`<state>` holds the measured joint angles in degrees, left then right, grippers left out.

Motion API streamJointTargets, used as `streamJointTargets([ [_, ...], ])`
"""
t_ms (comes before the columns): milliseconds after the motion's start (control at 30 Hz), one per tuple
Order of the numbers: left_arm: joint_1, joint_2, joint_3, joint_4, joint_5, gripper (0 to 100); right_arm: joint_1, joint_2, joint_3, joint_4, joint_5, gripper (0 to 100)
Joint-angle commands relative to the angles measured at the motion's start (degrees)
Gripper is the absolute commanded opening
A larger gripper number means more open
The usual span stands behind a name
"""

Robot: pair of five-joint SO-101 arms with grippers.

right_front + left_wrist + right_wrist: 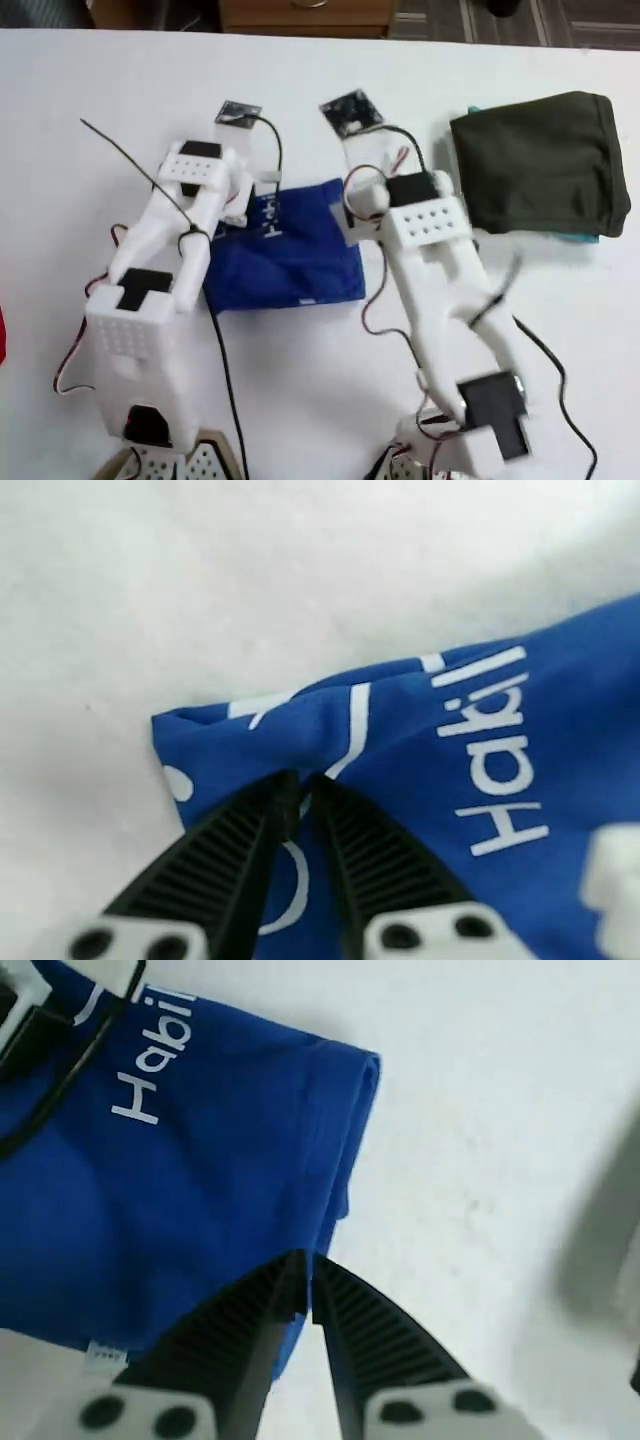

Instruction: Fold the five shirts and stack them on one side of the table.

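A blue shirt (290, 255) with white print lies folded in the middle of the white table (90, 90). My left gripper (303, 778) is shut on a pinched fold near a corner of the blue shirt (440, 780); in the high view it sits at the cloth's far left corner (247, 200). My right gripper (304, 1260) is shut on the side edge of the blue shirt (200, 1190), partway along the cloth's right edge in the high view. A dark green folded shirt (535, 165) lies at the far right on top of a teal one (578, 238).
Black cables (225, 370) trail from both arms across the near part of the table. A red object (2, 338) shows at the left edge. Wooden furniture (305, 15) stands beyond the far edge. The left arm's white body (25, 995) shows in the right wrist view.
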<state>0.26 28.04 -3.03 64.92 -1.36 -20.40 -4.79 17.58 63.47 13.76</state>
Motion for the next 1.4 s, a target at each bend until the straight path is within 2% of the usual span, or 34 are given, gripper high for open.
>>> streamJointTargets([
  [0, -0.8, -0.7, -2.1, -0.4, 0.4, 5, -2.1, 5.9, -1.7, -5.6, -0.5, 2.1],
  [100, -1.1, -0.5, -2.1, -0.4, 0.4, 5, -2.7, 11.9, -3.5, -8.5, -0.5, 2.1],
  [267, -1.1, -0.5, -2.1, -0.4, 0.4, 5, -1.2, 17.9, -5.5, -7.2, -0.2, 2.0],
  [533, -1.1, -0.5, -2.1, -0.4, 0.4, 5, 3.5, 18.9, -5.3, -4.4, 0.0, 2.0],
  [900, -3.0, -1.0, -2.1, -0.4, 0.4, 5, 3.8, 17.3, -6.3, 2.9, 0.1, 2.0],
  [1133, -2.6, -1.0, -2.1, -0.4, 0.4, 5, 3.3, 11.3, -14.4, -1.3, -0.5, 2.0],
  [1367, -2.6, -1.0, -2.1, -0.4, 0.4, 5, 0.2, 21.0, -20.8, -4.7, -0.5, 2.1],
])
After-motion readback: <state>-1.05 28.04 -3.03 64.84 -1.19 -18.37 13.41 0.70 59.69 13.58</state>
